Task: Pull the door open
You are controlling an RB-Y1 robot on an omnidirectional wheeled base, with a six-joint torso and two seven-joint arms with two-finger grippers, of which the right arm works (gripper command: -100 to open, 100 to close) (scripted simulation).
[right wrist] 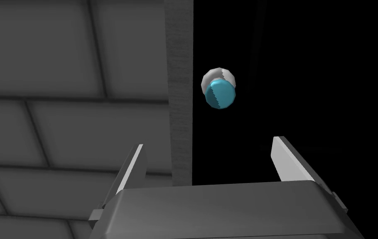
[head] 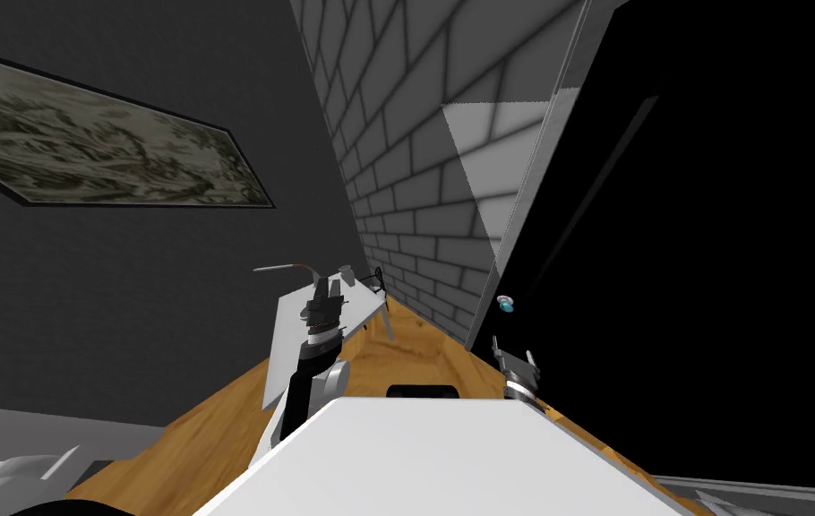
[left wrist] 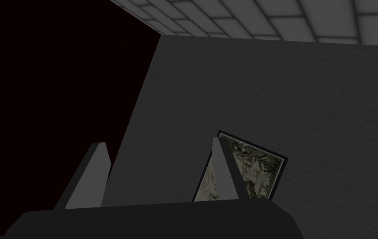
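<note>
The round blue knob (right wrist: 219,93) sits on the near-black door (head: 630,224), just beside the grey upright strip (right wrist: 180,103) at the door's edge, where the grey brick wall (head: 415,179) ends. The right gripper (right wrist: 209,141) points at the knob with its fingers spread wide (apart from it, not touching). The left gripper (head: 330,285), its fingers likewise apart, hangs over the white table (head: 289,340) against the brick wall.

No readable text, label, number or sign on anything.
</note>
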